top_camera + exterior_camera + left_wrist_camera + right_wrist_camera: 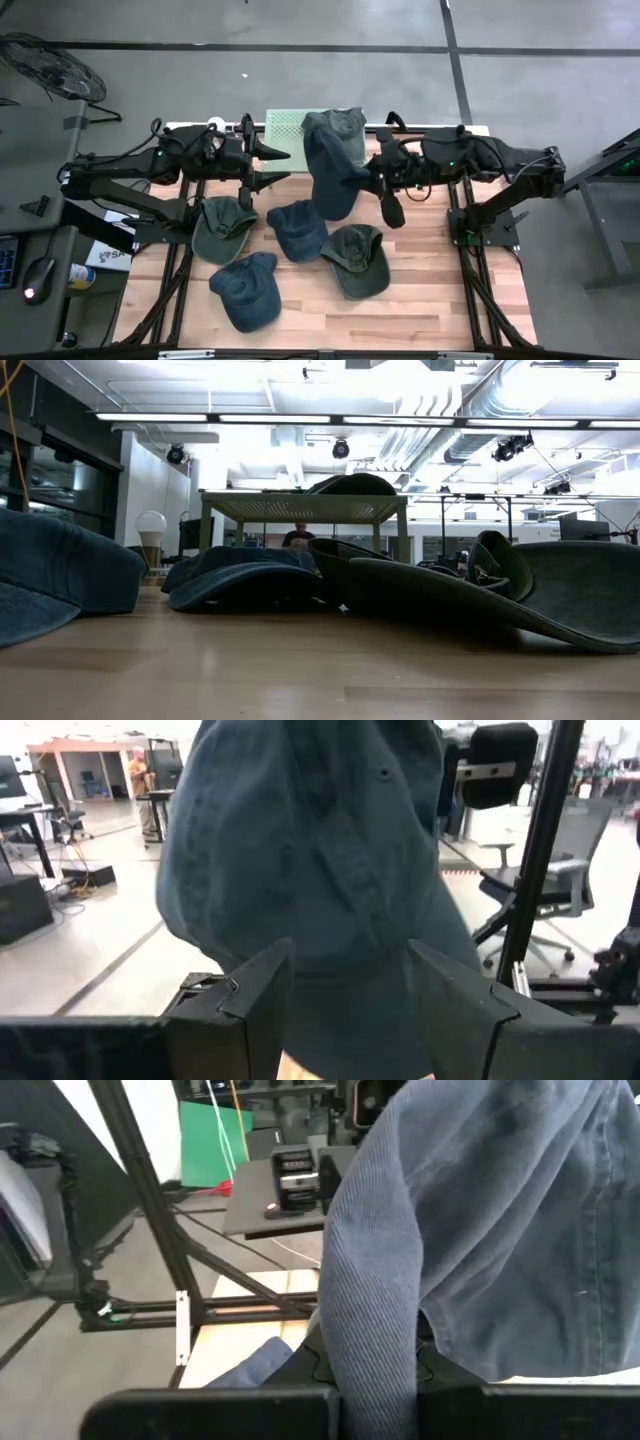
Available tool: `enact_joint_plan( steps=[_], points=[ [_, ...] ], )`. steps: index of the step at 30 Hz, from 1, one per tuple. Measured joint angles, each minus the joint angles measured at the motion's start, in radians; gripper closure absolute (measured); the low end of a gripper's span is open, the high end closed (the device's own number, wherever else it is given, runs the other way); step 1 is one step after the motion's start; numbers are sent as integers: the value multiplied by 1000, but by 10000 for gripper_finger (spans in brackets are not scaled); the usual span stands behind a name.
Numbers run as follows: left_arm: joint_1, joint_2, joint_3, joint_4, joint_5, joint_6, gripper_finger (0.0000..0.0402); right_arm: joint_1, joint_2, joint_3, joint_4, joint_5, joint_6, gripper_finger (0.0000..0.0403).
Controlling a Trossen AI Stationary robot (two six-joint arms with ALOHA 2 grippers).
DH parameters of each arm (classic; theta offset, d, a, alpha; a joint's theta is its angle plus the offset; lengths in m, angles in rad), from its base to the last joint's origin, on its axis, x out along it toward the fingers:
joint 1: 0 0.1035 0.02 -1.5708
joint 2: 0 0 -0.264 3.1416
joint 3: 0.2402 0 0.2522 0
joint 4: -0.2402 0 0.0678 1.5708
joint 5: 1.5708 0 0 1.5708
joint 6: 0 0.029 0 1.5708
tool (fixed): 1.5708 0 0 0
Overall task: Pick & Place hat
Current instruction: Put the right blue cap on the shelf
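Hats: four loose on the table (430, 300), a fifth hat (332, 170) clamped in right tool (372, 183); left tool (268, 166) apart.

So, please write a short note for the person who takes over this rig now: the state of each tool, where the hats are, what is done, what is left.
Right tool: shut on a blue hat, held in the air near the green rack.
Left tool: open, empty, beside the held hat.
Done: one hat seems to lie on the rack already.
Left: place the held hat, then the four hats on the table: green, blue, green, blue.
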Motion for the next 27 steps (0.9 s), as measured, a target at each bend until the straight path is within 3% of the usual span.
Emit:
enact_joint_plan(
  steps=[9,17,22,27],
  points=[
    [0,96,0,243,-137,-110,204,-29,16,0,-39,11,-17,395],
    [0,118,-1,317,-289,-107,115,-29,17,-10,-64,34,-18,395],
    [0,117,0,357,-292,-74,68,-32,17,-56,-49,45,-18,395],
    [0,137,0,354,-299,-78,56,-50,19,-111,11,53,-18,395]
  ],
)
